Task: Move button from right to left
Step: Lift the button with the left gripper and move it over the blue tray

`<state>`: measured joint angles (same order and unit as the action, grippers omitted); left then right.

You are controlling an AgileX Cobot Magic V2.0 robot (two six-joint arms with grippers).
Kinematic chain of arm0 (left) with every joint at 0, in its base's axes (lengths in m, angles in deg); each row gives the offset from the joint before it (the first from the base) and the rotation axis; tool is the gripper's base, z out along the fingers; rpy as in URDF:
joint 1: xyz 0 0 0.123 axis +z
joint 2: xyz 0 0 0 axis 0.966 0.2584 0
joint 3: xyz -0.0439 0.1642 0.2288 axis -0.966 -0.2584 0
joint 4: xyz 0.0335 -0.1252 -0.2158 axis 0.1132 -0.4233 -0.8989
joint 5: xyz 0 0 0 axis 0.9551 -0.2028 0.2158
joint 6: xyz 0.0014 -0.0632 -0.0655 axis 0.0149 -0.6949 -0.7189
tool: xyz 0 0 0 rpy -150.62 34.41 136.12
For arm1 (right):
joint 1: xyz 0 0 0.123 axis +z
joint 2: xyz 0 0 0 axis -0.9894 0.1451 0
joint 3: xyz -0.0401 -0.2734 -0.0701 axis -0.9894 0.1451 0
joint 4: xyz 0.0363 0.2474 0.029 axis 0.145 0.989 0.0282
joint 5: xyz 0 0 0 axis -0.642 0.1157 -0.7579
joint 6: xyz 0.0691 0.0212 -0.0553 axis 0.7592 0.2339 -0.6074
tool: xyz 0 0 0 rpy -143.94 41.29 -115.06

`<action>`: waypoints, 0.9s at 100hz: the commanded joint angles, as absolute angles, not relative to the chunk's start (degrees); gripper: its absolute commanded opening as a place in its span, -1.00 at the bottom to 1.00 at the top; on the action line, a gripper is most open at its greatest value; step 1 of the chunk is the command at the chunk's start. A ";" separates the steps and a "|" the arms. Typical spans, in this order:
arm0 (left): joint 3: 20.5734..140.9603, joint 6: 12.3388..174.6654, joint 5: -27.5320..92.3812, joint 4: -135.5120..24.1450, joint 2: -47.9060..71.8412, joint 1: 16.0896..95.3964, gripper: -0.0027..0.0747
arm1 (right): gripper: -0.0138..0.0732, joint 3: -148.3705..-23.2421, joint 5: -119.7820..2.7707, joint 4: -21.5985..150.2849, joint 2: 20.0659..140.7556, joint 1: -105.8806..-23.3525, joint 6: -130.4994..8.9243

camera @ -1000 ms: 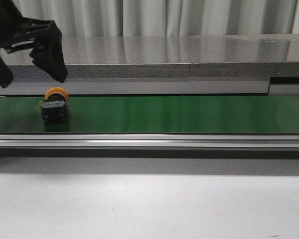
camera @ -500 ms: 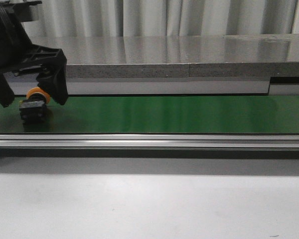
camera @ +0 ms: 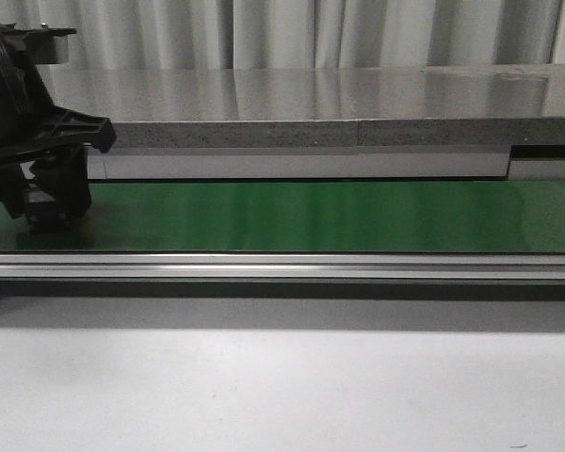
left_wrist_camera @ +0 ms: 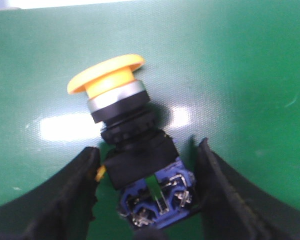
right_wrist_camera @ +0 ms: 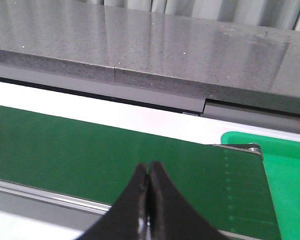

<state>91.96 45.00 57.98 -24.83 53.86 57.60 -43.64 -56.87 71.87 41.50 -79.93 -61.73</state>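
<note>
The button lies tilted on the green belt point(left_wrist_camera: 240, 60). Its yellow mushroom head point(left_wrist_camera: 106, 75) points away from the wrist, and its black body point(left_wrist_camera: 140, 160) and blue terminal block sit between the fingers. My left gripper point(left_wrist_camera: 149, 147) is open and straddles the body. The right finger point(left_wrist_camera: 220, 185) is almost against the blue block, and a thin strip of green shows beside the left finger point(left_wrist_camera: 75, 195). In the front view the left gripper point(camera: 45, 193) is low on the belt at the far left, hiding most of the button point(camera: 49, 213). My right gripper point(right_wrist_camera: 148, 165) is shut and empty above the belt.
The green belt point(camera: 311, 215) runs across the front view with a metal rail point(camera: 282, 268) along its near side. A grey stone ledge point(camera: 311, 104) lies behind it. A brighter green tray point(right_wrist_camera: 290, 170) adjoins the belt's end in the right wrist view.
The button has travelled left along the belt. My left gripper has come down from above it and now has its fingers on either side of the button's body.
</note>
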 commanded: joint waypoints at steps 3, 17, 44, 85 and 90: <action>93.81 44.27 57.15 -24.66 49.78 57.80 -0.38 | -0.84 -45.23 -61.23 72.71 41.84 -79.96 -62.16; 93.94 44.27 57.56 -22.28 46.26 57.92 -0.38 | -0.84 -45.23 -61.23 72.71 41.84 -79.96 -62.16; 93.94 44.27 61.69 -14.21 40.43 64.67 -0.38 | -0.84 -45.23 -61.23 72.71 41.84 -79.96 -62.16; 93.94 47.32 58.00 -6.93 41.06 78.07 -0.38 | -0.84 -45.23 -61.23 72.71 41.84 -79.96 -62.16; 93.94 48.24 57.50 -7.06 41.93 79.15 -0.38 | -0.84 -45.23 -61.23 72.71 41.84 -79.96 -62.16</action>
